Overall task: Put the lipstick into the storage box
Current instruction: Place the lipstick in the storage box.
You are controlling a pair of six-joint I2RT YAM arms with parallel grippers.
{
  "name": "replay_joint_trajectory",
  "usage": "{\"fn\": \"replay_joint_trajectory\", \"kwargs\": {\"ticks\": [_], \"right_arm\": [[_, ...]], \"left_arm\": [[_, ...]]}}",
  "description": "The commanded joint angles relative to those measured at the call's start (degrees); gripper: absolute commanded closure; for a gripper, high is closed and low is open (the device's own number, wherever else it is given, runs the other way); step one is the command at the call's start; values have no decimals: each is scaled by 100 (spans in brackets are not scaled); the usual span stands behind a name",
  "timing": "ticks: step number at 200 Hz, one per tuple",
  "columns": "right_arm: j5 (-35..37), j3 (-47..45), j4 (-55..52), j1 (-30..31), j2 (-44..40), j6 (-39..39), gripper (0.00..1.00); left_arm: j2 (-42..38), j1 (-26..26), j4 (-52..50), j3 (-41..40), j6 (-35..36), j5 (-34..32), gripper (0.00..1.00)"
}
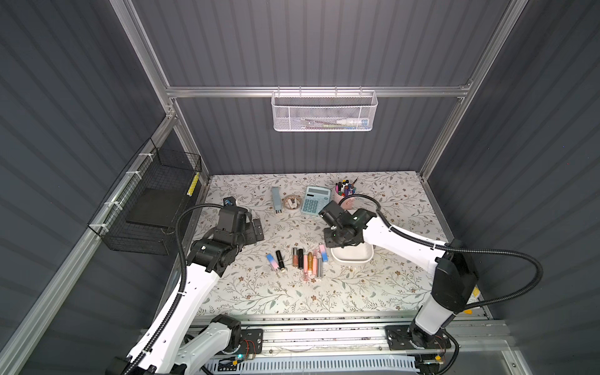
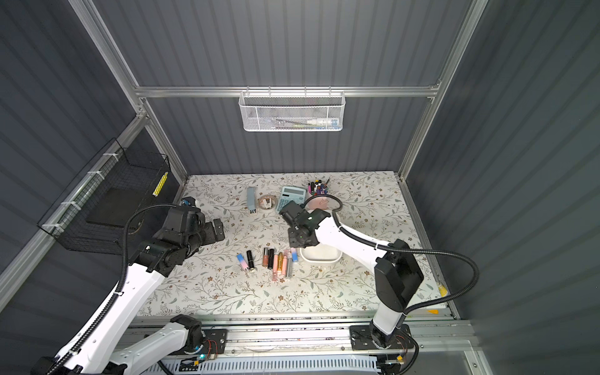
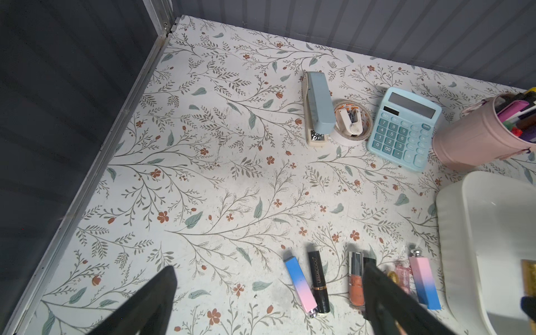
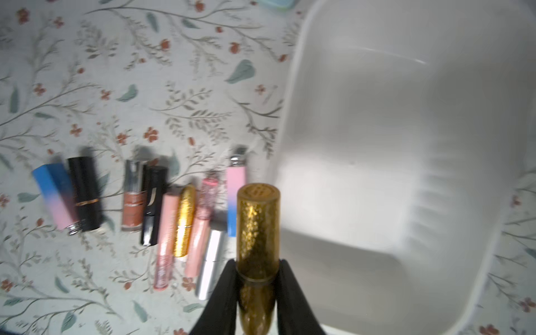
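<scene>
Gripping a gold glitter lipstick tight, the right jaws hang over the left rim of the storage box, right of centre in both top views; the right arm covers the box's upper part. Just left of the box, a row of other lipsticks lies on the table. Higher up stand a calculator and a pink pen cup. The left jaws gape wide at centre left, holding nothing.
</scene>
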Motion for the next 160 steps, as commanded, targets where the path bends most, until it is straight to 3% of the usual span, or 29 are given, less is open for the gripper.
{"fn": "replay_joint_trajectory", "kwargs": {"ticks": [1,58,160], "right_arm": [[45,-410,103,-407,-204,-168,75],[-196,-689,487,-1287,240,-374,76],[-299,-489,648,-1516,919,-525,70]], "left_arm": [[102,-19,192,-103,40,324,0],[359,-19,668,-411,-106,808,0],[617,-19,886,-525,-31,907,0]]}}
